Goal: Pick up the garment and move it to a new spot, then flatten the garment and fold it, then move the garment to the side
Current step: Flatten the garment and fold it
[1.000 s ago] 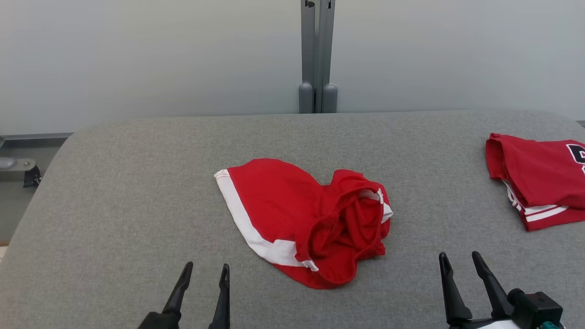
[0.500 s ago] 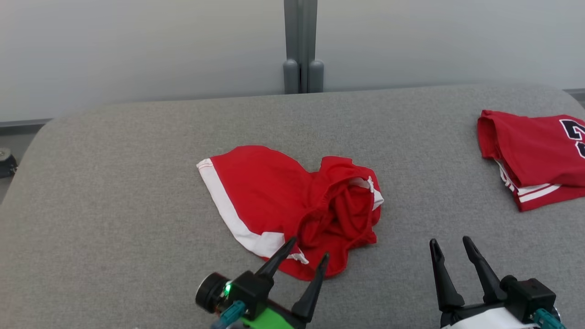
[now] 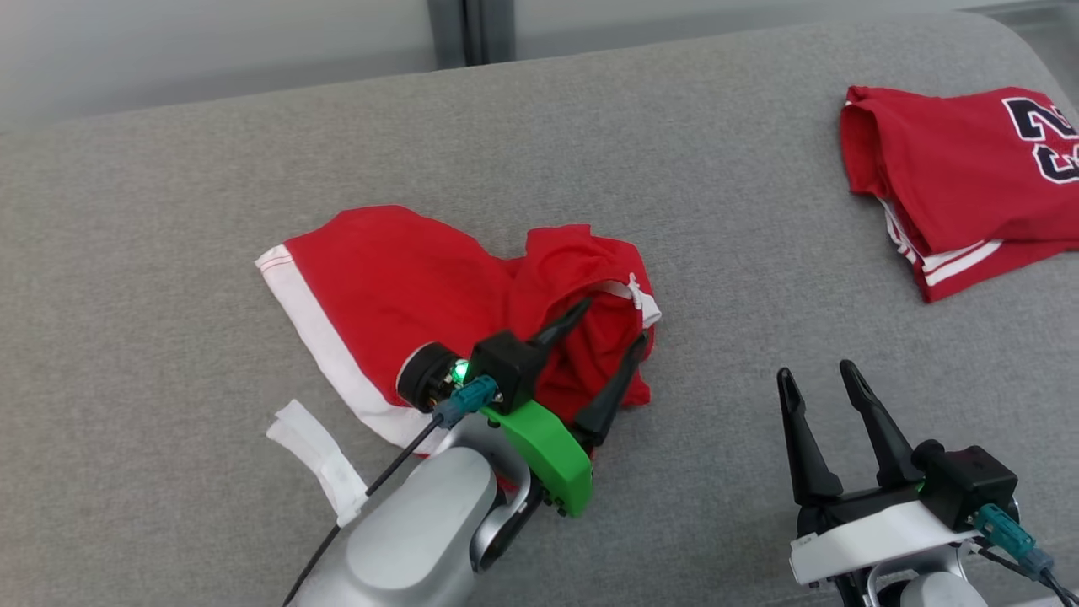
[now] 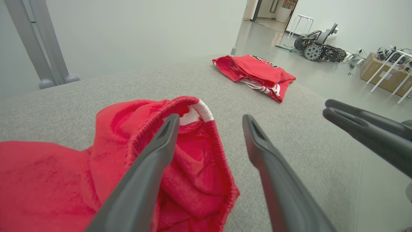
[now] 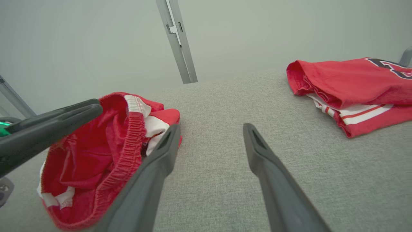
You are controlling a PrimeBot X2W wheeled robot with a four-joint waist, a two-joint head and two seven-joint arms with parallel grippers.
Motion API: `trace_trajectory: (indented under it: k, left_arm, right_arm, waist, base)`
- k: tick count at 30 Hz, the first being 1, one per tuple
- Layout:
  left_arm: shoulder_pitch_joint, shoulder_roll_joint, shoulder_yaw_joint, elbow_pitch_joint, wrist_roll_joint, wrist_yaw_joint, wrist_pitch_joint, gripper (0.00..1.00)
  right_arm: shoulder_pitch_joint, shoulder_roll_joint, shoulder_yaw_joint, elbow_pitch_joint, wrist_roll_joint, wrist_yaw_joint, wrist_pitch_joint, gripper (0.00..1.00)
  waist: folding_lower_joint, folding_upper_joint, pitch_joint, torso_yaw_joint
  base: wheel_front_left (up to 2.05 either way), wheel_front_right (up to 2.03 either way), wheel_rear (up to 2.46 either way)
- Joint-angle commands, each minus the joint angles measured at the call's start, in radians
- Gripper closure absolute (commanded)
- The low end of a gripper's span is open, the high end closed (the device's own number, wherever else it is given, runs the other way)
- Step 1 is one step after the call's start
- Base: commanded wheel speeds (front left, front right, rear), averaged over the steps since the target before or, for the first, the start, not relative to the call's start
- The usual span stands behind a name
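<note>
The garment (image 3: 379, 278), red shorts with white trim, lies crumpled mid-table with its elastic waistband gaping toward the right. My left gripper (image 3: 616, 319) hovers open over that waistband end. In the left wrist view the gripper (image 4: 210, 116) straddles the bunched right edge of the garment (image 4: 48, 180), one finger over the red cloth and the other over bare table. Whether it touches the cloth I cannot tell. My right gripper (image 3: 814, 369) stands open above bare table to the garment's right, and the right wrist view has the gripper (image 5: 211, 126) beside the garment (image 5: 96, 161), holding nothing.
A folded red jersey (image 3: 952, 169) with a dark number lies at the far right of the grey table (image 3: 169, 169). A white strip (image 3: 316, 455) is attached to the cable of my left arm. A grey post (image 3: 468, 29) stands behind the far edge.
The head camera has tipped down and shifted. My left arm has reached forward and right, from short of the garment to over its waistband end. Both grippers stay open.
</note>
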Motion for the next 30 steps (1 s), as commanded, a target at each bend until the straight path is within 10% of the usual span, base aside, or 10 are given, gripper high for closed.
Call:
trace_trajectory:
  k: [1, 14, 15, 17, 19, 30]
  left_arm:
    - [-0.031, 0.005, -0.009, 0.019, -0.010, 0.015, -0.006, 0.00]
    - [-0.136, 0.005, -0.061, 0.122, -0.123, 0.091, -0.010, 0.00]
    - [-0.142, 0.005, -0.062, 0.126, -0.129, 0.095, -0.011, 0.05]
    - [-0.149, 0.005, -0.060, 0.125, -0.133, 0.105, -0.014, 0.66]
    - [-0.150, 0.005, -0.063, 0.127, -0.135, 0.107, -0.016, 1.00]
    - [-0.195, 0.004, -0.087, 0.089, -0.186, 0.040, 0.050, 1.00]
  right_arm:
    - [-0.015, 0.003, 0.001, 0.001, 0.005, -0.001, 0.000, 0.00]
    - [-0.040, 0.012, 0.006, -0.003, 0.006, -0.001, 0.000, 0.00]
    - [-0.040, 0.012, 0.005, -0.004, 0.006, -0.001, 0.000, 0.00]
    - [-0.039, 0.012, 0.001, -0.004, 0.008, -0.001, 0.000, 0.00]
    - [-0.037, 0.014, -0.002, -0.003, 0.008, -0.001, 0.000, 0.00]
    - [-0.035, 0.017, -0.006, 0.001, 0.012, -0.001, 0.000, 0.00]
  waist:
    - [0.0000, -0.0001, 0.051, -0.058]
    - [0.0000, -0.0001, 0.063, -0.107]
    - [0.0000, -0.0001, 0.064, -0.108]
    - [0.0000, -0.0001, 0.065, -0.110]
    - [0.0000, -0.0001, 0.064, -0.110]
    - [0.0000, -0.0001, 0.014, -0.117]
  base:
    - [0.00, 0.00, 0.00]
    - [0.00, 0.00, 0.00]
    - [0.00, 0.00, 0.00]
    - [0.00, 0.00, 0.00]
    - [0.00, 0.00, 0.00]
    - [0.00, 0.00, 0.00]
